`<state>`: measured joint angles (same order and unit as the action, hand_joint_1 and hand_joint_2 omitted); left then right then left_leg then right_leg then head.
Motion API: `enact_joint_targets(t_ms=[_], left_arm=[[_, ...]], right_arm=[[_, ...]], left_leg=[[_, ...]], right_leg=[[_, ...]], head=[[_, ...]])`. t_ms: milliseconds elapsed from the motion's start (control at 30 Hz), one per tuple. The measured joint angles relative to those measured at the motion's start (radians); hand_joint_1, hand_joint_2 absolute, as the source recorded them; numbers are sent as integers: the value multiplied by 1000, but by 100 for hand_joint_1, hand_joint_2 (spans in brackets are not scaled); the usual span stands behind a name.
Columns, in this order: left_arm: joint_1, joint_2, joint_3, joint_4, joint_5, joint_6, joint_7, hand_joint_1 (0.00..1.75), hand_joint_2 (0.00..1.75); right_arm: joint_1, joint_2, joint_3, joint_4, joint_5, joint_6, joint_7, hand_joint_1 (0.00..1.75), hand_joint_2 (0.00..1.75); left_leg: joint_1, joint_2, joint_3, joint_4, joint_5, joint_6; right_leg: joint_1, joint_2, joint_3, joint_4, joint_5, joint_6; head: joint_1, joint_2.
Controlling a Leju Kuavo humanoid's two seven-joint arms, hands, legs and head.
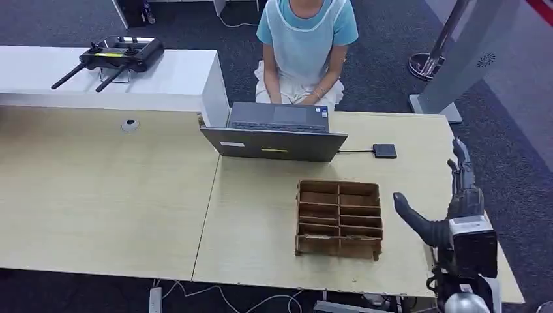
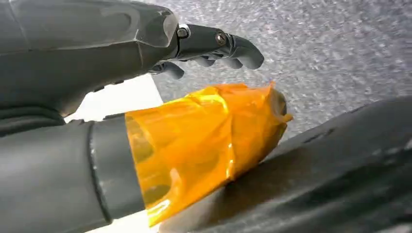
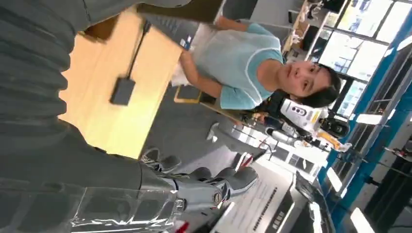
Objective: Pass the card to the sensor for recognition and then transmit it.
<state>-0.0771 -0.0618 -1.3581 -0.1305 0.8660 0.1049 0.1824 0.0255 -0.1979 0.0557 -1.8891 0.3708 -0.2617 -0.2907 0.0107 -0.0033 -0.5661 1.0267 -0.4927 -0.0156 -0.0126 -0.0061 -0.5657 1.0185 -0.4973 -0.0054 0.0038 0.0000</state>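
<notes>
A small black square sensor (image 1: 385,150) on a cable lies on the wooden table (image 1: 261,215) to the right of the laptop; it is also in the right wrist view (image 3: 122,91). A brown cardboard box (image 1: 339,218) with several slots stands at the table's front; the slots are empty. My right hand (image 1: 456,202) hovers over the table's right edge, just right of the box, fingers (image 3: 218,184) straight and thumb spread toward the box, holding nothing. My left hand (image 2: 145,97) hangs over grey carpet, its thumb wrapped in orange film, fingers (image 2: 218,46) loosely extended and holding nothing.
A grey laptop (image 1: 277,134) stands open at the table's far side, with a person (image 1: 303,45) in a light blue top seated behind it. A black remote controller (image 1: 117,55) lies on the white counter at the far left. A grey stand (image 1: 456,59) rises at the right.
</notes>
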Motion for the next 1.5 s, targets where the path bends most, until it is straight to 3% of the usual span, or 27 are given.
enact_joint_targets(t_ms=[233,333,467,700,933,1067,1333,1500], left_arm=[[2,1,8,0,2,-4,-7,0,0],[2,1,11,0,12,-8,-13,0,0],[4,1,32,0,57,-7,-60,0,0],[4,6,54,0,85,-12,-136,0,0],[3,14,52,0,61,-10,-130,0,0],[0,18,23,0,-8,19,-111,0,0],[-7,24,-31,0,-60,38,-92,0,0],[-10,27,-33,0,-4,23,-102,0,0]], right_arm=[[-76,-53,3,25,10,0,20,0,175],[-112,-71,16,39,76,-14,47,0,175],[-202,-107,35,69,207,-39,111,0,175],[-387,-166,76,151,329,-15,187,0,175],[-599,-210,149,281,454,61,249,0,175],[-719,-224,205,377,512,110,274,0,175],[-849,-226,289,503,594,130,311,0,175],[-919,-221,347,596,664,126,346,0,175]], left_leg=[[0,-1,0,0,0,0],[0,-1,-1,0,0,0],[0,0,-1,0,1,0],[0,0,-1,1,1,1],[0,0,-1,1,2,1],[0,-1,-1,1,2,2],[0,-1,-2,1,2,2],[0,-1,-2,1,2,2]], right_leg=[[0,-1,0,0,0,0],[0,-1,-1,1,0,0],[0,-1,-1,1,0,0],[0,0,0,1,1,0],[0,0,-1,1,2,0],[0,-1,-1,1,2,0],[0,-1,-1,1,2,0],[0,-2,-1,1,2,0]], head=[[0,0],[0,0],[0,0],[0,0],[0,0],[0,0],[0,0],[0,0]])
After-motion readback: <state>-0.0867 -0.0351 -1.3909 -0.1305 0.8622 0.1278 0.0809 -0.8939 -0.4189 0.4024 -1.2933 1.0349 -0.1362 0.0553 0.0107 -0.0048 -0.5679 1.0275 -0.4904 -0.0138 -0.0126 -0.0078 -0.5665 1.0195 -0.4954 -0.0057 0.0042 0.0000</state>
